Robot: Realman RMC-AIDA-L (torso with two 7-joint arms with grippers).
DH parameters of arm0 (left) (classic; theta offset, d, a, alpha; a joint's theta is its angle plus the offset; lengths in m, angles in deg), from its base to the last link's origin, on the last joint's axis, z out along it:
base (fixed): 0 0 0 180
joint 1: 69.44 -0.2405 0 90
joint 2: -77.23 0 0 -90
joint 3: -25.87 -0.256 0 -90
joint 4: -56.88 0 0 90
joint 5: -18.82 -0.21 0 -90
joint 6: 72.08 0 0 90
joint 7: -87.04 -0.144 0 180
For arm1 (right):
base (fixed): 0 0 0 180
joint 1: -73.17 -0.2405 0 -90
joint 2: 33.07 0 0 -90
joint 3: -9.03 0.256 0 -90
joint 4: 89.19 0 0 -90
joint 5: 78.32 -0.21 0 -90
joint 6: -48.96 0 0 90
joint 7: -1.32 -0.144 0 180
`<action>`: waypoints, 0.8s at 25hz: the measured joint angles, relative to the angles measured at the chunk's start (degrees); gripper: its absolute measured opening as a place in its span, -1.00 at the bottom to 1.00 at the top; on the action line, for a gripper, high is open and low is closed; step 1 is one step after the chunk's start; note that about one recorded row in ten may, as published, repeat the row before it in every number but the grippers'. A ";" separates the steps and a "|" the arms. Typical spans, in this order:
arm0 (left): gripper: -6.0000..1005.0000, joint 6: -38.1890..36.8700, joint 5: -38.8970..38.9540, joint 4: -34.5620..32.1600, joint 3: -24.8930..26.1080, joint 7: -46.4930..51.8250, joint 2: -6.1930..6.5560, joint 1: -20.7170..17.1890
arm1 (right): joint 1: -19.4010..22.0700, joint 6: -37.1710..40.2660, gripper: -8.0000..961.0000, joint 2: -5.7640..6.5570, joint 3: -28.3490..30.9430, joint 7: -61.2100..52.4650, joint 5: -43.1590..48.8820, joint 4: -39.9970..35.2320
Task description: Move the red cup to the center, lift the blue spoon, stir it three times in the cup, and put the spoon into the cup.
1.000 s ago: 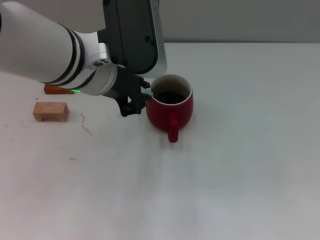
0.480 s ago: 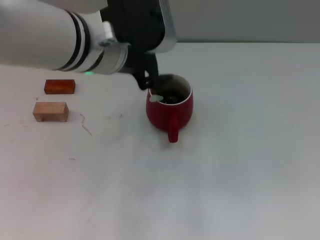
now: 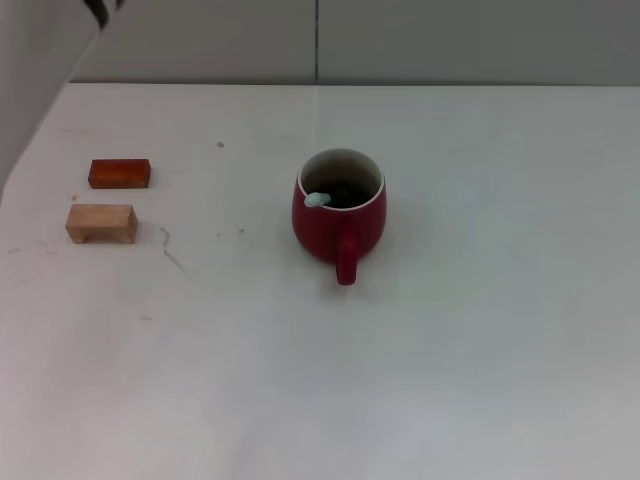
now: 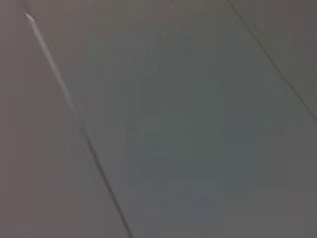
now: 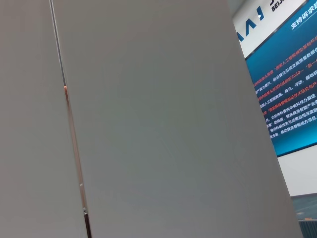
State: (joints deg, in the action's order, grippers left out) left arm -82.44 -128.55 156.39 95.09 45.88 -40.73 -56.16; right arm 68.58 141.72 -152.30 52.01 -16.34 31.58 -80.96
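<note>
The red cup (image 3: 340,215) stands upright near the middle of the white table (image 3: 480,330) in the head view, its handle toward the front edge. The blue spoon (image 3: 318,199) rests inside the cup, and only the pale end of its handle shows, leaning on the left side of the rim. Only a white part of the left arm (image 3: 40,60) shows at the top left corner, far from the cup. Neither gripper is in view. Both wrist views show grey wall panels, and the right one also shows a blue board with text.
A small red-orange block (image 3: 119,173) and a light wooden block (image 3: 101,222) lie at the table's left side. A few faint marks dot the surface between them and the cup.
The left arm has let go of the spoon and withdrawn up and to the left, out of the head view. The spoon stays in the cup. The cup has not moved.
</note>
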 joint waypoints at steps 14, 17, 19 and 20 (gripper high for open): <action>0.62 -24.37 -1.88 -26.76 5.19 24.37 1.80 -9.77 | 0.44 3.22 0.57 -0.03 0.00 0.00 -0.03 -0.33; 0.62 -33.52 -2.78 -40.19 5.93 29.59 0.99 -8.86 | 0.46 3.85 0.57 -0.03 0.00 0.00 0.06 -0.28; 0.62 -38.56 -2.87 -48.85 6.19 31.40 0.45 -7.27 | 0.50 4.29 0.57 -0.03 0.00 0.00 0.07 -0.26; 0.62 -42.18 -2.84 -54.82 6.20 31.82 0.12 -5.92 | 0.53 4.48 0.57 -0.03 0.00 0.00 0.06 -0.27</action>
State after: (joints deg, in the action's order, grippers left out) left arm -124.62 -131.39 101.57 101.30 77.69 -40.61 -62.08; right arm 69.11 146.20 -152.33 52.02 -16.34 31.64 -81.23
